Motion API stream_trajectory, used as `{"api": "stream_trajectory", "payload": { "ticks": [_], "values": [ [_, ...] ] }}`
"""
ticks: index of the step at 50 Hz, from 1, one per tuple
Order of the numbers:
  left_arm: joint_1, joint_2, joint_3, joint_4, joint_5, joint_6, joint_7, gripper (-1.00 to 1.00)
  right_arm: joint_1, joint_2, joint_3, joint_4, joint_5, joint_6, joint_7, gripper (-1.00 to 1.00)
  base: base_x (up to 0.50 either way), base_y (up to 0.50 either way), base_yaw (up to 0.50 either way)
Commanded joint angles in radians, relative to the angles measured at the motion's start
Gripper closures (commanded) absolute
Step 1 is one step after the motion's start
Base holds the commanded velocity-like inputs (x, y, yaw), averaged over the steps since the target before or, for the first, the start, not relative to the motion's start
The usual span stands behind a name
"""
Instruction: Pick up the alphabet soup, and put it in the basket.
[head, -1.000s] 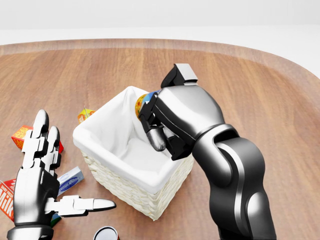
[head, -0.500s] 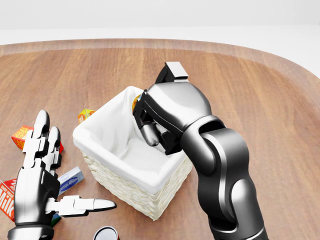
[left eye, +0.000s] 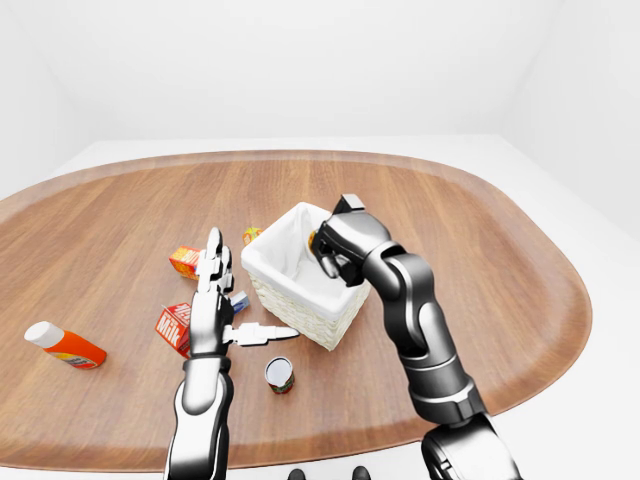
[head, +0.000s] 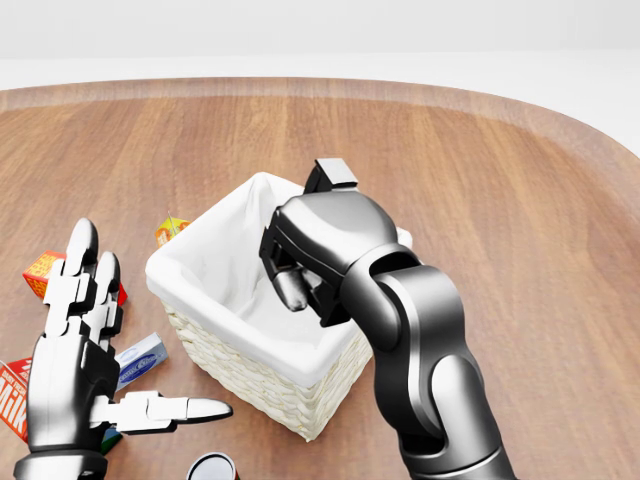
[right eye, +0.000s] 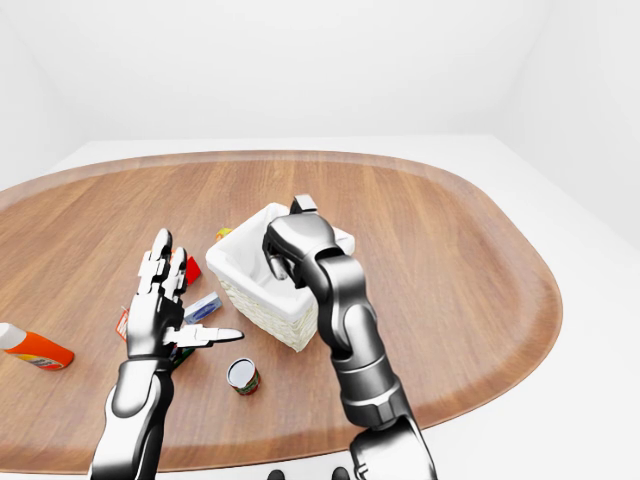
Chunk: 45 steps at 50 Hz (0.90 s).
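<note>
White-lined wicker basket stands upright mid-table (soup can barely visible inside)

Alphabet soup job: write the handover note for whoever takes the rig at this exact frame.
Right hand: over the basket, fingers curled, dipping inside the white liner. The alphabet soup is almost wholly hidden behind the hand; only a sliver of yellow shows at it in the left-eye view, so the grip cannot be confirmed.
Left hand: open, fingers spread, hovering left of the basket, holding nothing.
Done: can apparently carried to the basket.
Left: release it inside, then lift the right hand out.
Nearby on the table: a milk carton, an orange bottle, another can.
</note>
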Motion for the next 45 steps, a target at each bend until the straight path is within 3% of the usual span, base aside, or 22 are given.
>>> {"api": "stream_trajectory", "payload": {
  "ticks": [1, 28, 45],
  "values": [
    [-0.006, 0.001, 0.002, 0.009, -0.002, 0.0, -0.001, -1.0, 0.013, 0.011, 0.015, 0.035, 0.087, 0.0, 0.0, 1.0, 0.0, 0.0, 0.0],
    [-0.003, 0.001, 0.001, 0.005, -0.001, 0.0, -0.002, -1.0, 0.03, 0.031, 0.032, 0.086, 0.068, 0.0, 0.0, 1.0, 0.0, 0.0, 0.0],
    [-0.008, 0.002, 0.004, 0.014, -0.005, 0.0, -0.003, -1.0, -0.06, 0.043, 0.023, 0.206, 0.074, 0.0, 0.0, 1.0, 0.0, 0.0, 0.0]
  ]
}}
